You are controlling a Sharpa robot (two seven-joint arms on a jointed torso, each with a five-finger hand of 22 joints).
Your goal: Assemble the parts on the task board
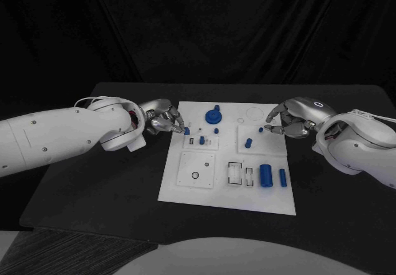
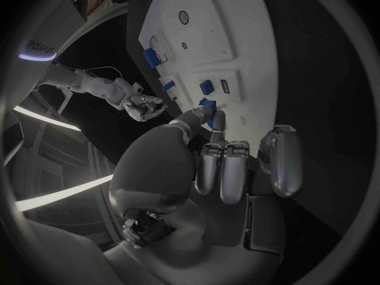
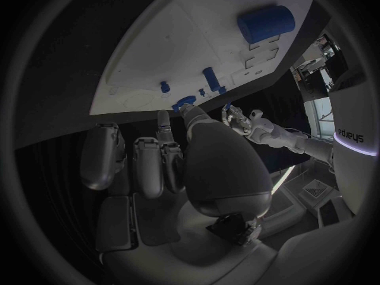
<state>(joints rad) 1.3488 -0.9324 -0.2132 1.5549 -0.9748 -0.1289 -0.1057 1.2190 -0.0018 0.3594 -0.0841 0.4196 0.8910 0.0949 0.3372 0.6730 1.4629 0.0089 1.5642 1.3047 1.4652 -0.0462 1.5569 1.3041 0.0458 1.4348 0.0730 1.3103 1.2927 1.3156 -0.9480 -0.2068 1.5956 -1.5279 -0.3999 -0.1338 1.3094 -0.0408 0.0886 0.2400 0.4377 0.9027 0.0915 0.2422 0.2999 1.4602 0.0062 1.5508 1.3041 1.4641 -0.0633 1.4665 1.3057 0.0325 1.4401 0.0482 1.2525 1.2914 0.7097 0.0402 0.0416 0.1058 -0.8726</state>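
White plastic, the task board (image 1: pixel 202 183) lies flat in the middle of the black desk (image 1: pixel 99 189), its long axis running away from the robot. The left arm comes in low, and the left robot hand (image 1: pixel 163 121) sits at the board's far left edge with its fingers curled in toward the plate. In the left wrist view the left robot hand's fingertips (image 2: pixel 212 117) close on a small blue part (image 2: pixel 208 103) well above the board, so this hand holds that piece in a narrow pinch. The right arm reaches in from the other side, and the right robot hand (image 1: pixel 289 120) hangs over the board's far right corner, fingers bent inward. In the right wrist view the right robot hand's fingertips touch no part.

On the board, a round blue knob (image 1: pixel 214 116) stands upright at the far middle. A thick blue cylinder (image 1: pixel 265 175) lies on its side in the near right section, its long axis running near to far, with a thinner blue peg (image 1: pixel 283 178) just beside it and parallel. Small blue pegs (image 1: pixel 201 140) stand near the middle of the plate.
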